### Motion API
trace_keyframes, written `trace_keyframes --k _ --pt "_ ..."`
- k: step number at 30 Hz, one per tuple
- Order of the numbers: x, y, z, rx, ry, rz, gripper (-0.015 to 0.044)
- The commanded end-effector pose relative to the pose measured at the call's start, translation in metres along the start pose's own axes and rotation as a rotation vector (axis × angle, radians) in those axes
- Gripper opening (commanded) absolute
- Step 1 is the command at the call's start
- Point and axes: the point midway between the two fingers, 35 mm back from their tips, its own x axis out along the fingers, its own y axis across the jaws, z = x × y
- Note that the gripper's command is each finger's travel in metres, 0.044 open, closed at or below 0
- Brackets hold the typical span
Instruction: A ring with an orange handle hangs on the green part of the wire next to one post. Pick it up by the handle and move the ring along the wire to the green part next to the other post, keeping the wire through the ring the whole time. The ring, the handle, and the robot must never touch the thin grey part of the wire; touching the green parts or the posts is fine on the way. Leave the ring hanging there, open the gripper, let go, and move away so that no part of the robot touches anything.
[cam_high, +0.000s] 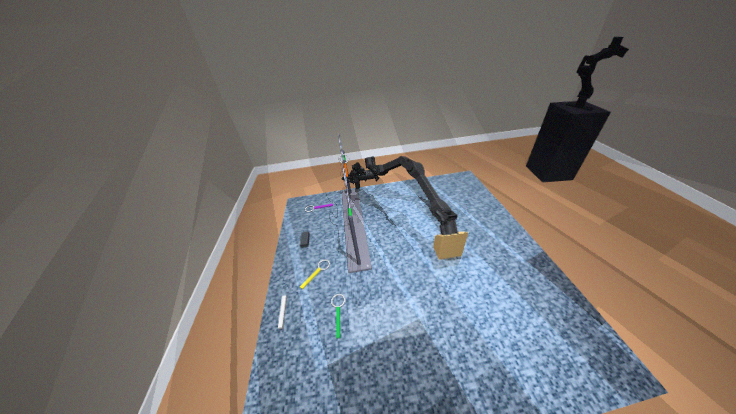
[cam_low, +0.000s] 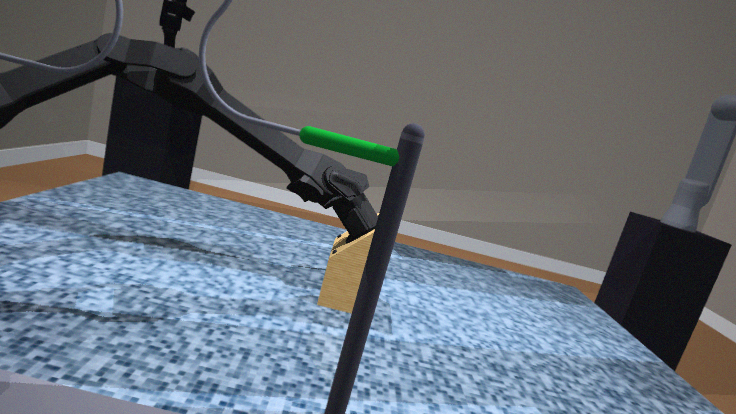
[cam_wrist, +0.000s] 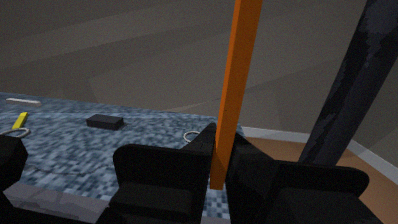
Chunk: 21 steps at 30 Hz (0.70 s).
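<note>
The orange handle (cam_high: 346, 170) (cam_wrist: 236, 75) stands nearly upright at the far post. My gripper (cam_high: 347, 178) (cam_wrist: 217, 128) is shut on its lower part. The ring (cam_high: 343, 159) is small at the handle's top by the far green part; whether it touches the wire cannot be told. In the wrist view the ring is out of frame, and the far post (cam_wrist: 345, 85) stands close to the right of the handle. The near green part (cam_high: 350, 211) (cam_low: 349, 145) joins the near post (cam_high: 355, 242) (cam_low: 378, 257). The thin grey wire (cam_low: 204, 61) curves up and away from it.
The grey base (cam_high: 364, 254) lies under the wire. Beyond it lie a purple-handled ring (cam_high: 323, 206), a dark block (cam_high: 304, 238) (cam_wrist: 105, 121), a yellow-handled ring (cam_high: 310, 278) (cam_wrist: 20, 120), a white bar (cam_high: 282, 312) (cam_wrist: 23, 102) and a green-handled ring (cam_high: 338, 322).
</note>
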Motion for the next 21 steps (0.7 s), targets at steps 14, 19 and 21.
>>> trace_keyframes --k 14,19,21 --pt "-0.001 0.0 0.0 0.006 0.014 -0.003 -0.015" --pt "-0.011 0.004 0.001 0.007 0.089 -0.003 -0.015" --pt "-0.015 0.006 0.001 0.007 0.128 -0.003 -0.015"
